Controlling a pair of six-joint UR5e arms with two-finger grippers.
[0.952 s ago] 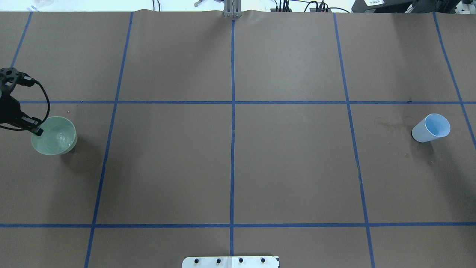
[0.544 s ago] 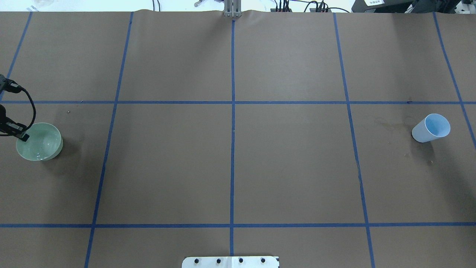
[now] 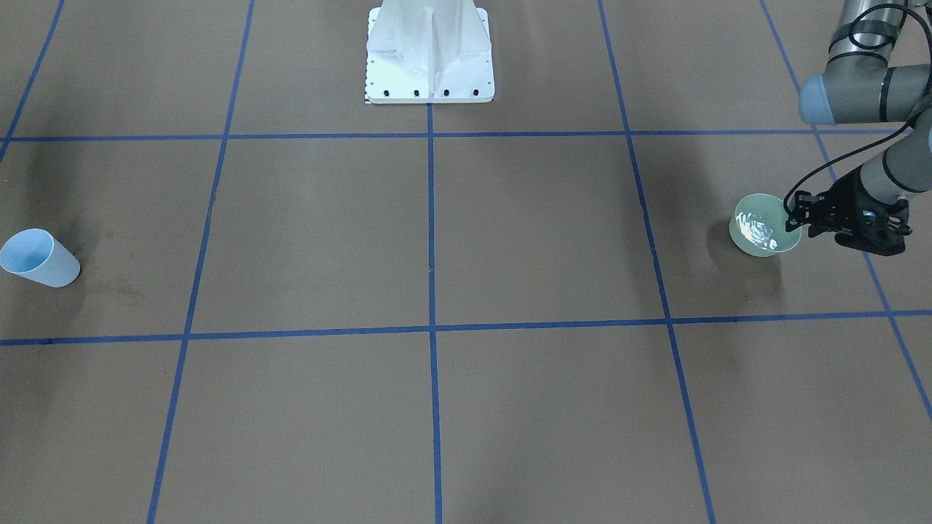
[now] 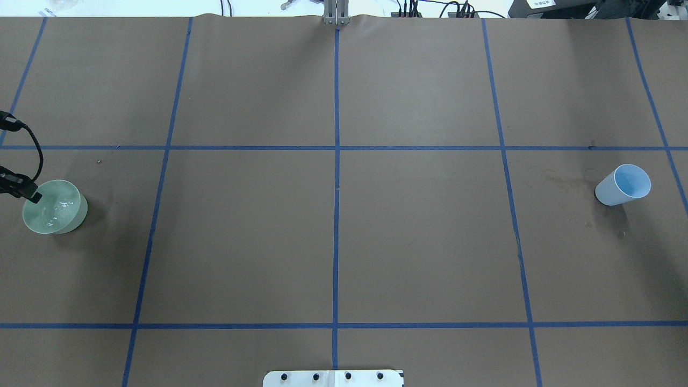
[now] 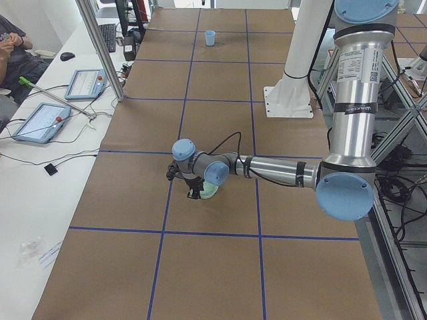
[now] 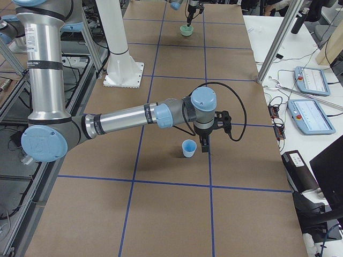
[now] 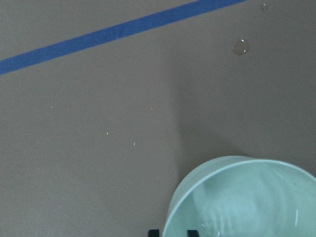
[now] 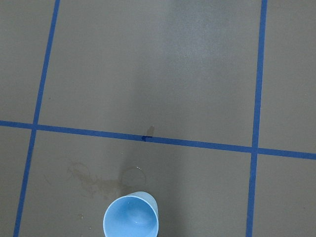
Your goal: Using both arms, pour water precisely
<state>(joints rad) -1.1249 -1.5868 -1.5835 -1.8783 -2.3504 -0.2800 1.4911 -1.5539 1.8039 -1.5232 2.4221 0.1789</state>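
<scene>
Water [image 3: 756, 231] glints inside the pale green bowl [image 3: 772, 249] — we see the left gripper [image 3: 794, 215] opening at its rim; the right gripper [image 6: 203, 145] hangs just beside the blue cup [image 6: 188, 148], and we cannot tell its opening.

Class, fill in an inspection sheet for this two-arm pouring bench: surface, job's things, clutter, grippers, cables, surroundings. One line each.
Surface: brown paper table with a blue tape grid; faint stains by the cup, one droplet near the bowl.
Job's things: water glinting inside the green bowl; blue cup upright at the opposite end.
Clutter: nothing seen.
Grippers: left gripper opening at the green bowl's rim; right gripper beside the blue cup, open or shut cannot be told.
Cables: black cable loops off the left wrist; another at the right wrist.
Surroundings: white pedestal; control tablets on a side bench; seated person.
</scene>
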